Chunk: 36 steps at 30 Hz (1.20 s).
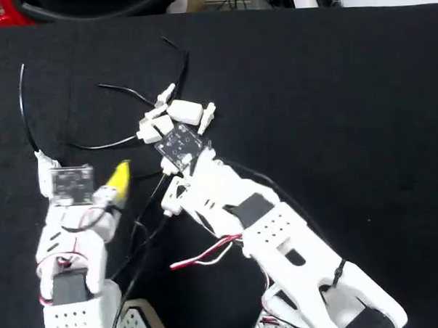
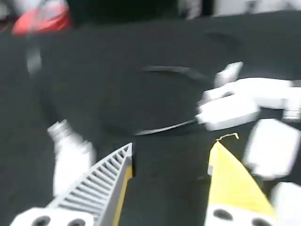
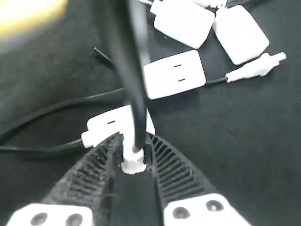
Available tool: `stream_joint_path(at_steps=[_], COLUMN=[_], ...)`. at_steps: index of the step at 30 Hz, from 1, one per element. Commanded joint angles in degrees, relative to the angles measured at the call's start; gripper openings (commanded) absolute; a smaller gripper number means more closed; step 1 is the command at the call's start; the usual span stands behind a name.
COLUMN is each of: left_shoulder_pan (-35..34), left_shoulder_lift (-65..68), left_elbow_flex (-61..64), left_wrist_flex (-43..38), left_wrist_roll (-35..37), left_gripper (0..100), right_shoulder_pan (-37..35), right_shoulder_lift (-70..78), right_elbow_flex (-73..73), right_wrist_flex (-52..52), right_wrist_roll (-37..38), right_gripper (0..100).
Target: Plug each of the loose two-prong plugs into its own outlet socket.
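The right gripper (image 3: 134, 140) clenches a plug (image 3: 133, 164) by its cord end just above an outlet socket (image 3: 114, 125), likely to aim its prongs there, while the left gripper (image 2: 172, 147) sits spread and empty near that socket.

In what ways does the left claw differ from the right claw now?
The left claw is open and empty; the right claw is shut on the white plug end of a black cable. One left claw finger is yellow; the right claw's ribbed fingers look dark. Both are low over the black table.
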Motion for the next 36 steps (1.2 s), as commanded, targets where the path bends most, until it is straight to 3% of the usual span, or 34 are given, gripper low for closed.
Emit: stream_joint_path(at_steps=[1, 6, 11, 15, 36], left_shoulder_pan=[-6.73, -8.13, -8.4, -8.04, -6.81], left_shoulder_lift=[-0.09, -0.09, -0.09, -0.09, 0.0], left_elbow_flex=[-3.03, -2.15, 2.77, 5.85, 5.85], left_wrist_flex=[3.96, 8.97, 4.22, 1.76, 2.02], left_wrist_roll=[0.0, 0.0, -1.49, -5.89, -6.33], left_gripper=[26, 26, 26, 26, 26], right_shoulder_pan=[1.14, 1.14, 1.14, 1.14, 1.76], right_shoulder_lift=[1.27, 12.18, 19.82, 20.0, 20.44], right_elbow_flex=[0.66, -0.57, -4.97, -5.14, 2.15], right_wrist_flex=[-6.86, -16.18, -16.09, -15.82, -15.38], right_wrist_roll=[-1.93, -1.93, 0.7, 3.08, 10.2], right_gripper=[1.1, 1.1, 1.1, 1.1, 1.1])
